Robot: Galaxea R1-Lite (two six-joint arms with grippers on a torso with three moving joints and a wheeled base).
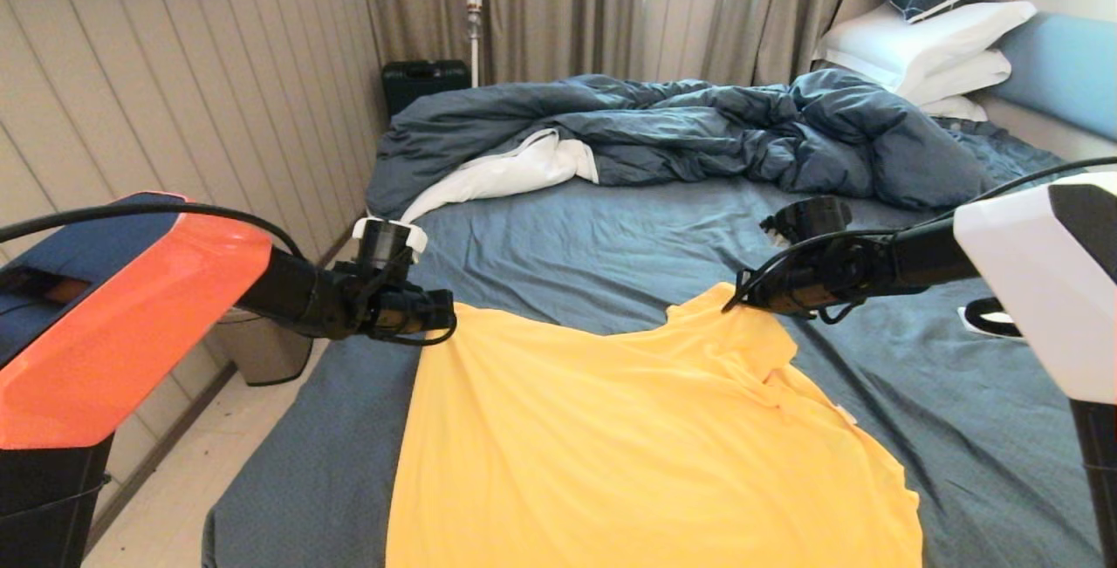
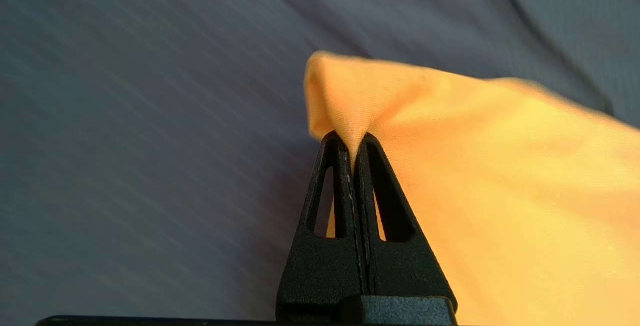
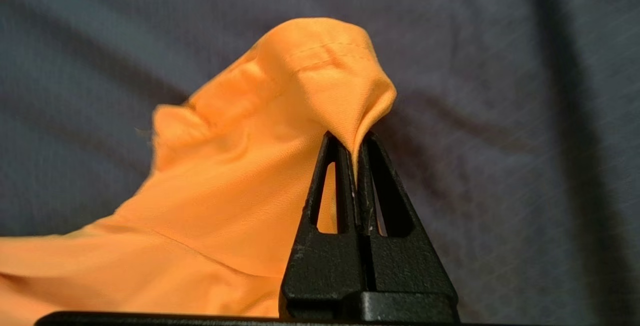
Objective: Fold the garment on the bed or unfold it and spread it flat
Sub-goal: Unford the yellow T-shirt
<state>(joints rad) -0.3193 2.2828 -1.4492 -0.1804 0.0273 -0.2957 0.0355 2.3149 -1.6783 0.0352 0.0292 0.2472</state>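
**Both grippers pinch the yellow shirt's far corners**

Clearly, each arm has a hold on the garment (image 1: 646, 437), a bright yellow T-shirt lying across the near part of the bed (image 1: 558, 245). The left gripper (image 1: 443, 317) sits at the shirt's far left corner; in the left wrist view its fingers (image 2: 334, 186) are pressed together with a fold of yellow cloth caught between the tips. The right gripper (image 1: 737, 302) is at the far right corner, at the sleeve, and its fingers (image 3: 337, 186) likewise close tightly on a peak of fabric lifted off the sheet. A rumpled dark blue duvet (image 1: 698, 127) lies farther up the bed, below the white pillows (image 1: 916, 49).
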